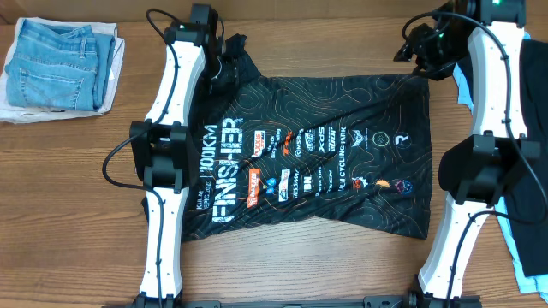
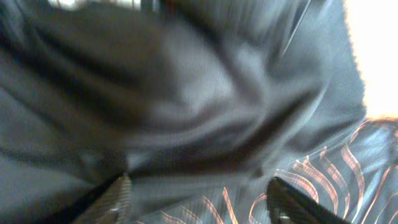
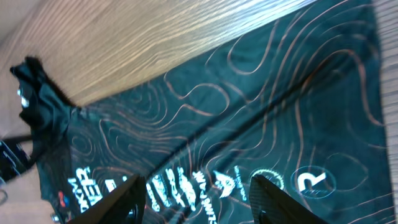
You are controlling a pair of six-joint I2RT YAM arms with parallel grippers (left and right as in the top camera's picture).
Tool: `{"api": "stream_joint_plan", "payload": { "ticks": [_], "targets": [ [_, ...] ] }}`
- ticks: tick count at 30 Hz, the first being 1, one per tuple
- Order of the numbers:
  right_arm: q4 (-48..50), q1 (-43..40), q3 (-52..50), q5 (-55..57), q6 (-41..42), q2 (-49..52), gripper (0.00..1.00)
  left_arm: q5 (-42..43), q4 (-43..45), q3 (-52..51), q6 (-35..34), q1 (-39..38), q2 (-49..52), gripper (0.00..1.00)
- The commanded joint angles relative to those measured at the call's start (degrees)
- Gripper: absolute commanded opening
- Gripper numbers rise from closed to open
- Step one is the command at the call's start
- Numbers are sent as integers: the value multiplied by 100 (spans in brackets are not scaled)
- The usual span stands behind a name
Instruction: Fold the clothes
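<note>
While the black FINISHER shirt (image 1: pixel 325 154) is lying on the tabletop (image 1: pixel 291 265) between the arms, one diagonal fold is showing; most folding is seemingly remaining. Farther off, the left end effector (image 2: pixel 199 199) is standing spread over bunched cloth, the right end effector (image 3: pixel 196 196) wide and empty, bare wood lying beyond.

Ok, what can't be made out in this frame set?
Left hand: left wrist view is blurred, filled with black cloth; grip on the shirt unclear.
Shirt's left side: overhead, covered by the left arm.
Sponsor logos: overhead, too small to read.
Cloth pile at right: overhead, cut by the frame edge and covered by the right arm.
</note>
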Motion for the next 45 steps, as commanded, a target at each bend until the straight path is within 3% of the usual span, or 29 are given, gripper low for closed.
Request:
{"api": "stream_joint_plan", "payload": {
  "ticks": [1,9,20,24,27,40,45],
  "targets": [
    [-63,208,118,-181,-170,-70,58,-278,457,48,256,-4,-46,77],
    [-149,601,118,0,-398,-72,58,-568,1217,48,885,-44,-46,80],
    [-232,999,118,428,-369,-70,58,-769,1810,48,1851,-247,-42,71],
    [-232,999,118,426,-352,-70,58,-887,1869,48,2271,-308,2,77],
    [-275,999,118,428,-354,-72,58,-1237,2037,48,2306,-310,31,79],
    [-275,999,118,426,-354,-70,57,-1239,2129,48,2546,-275,245,73],
    [-273,999,118,428,-354,-70,57,-1239,2111,48,2542,-256,380,62]
  ]
}}
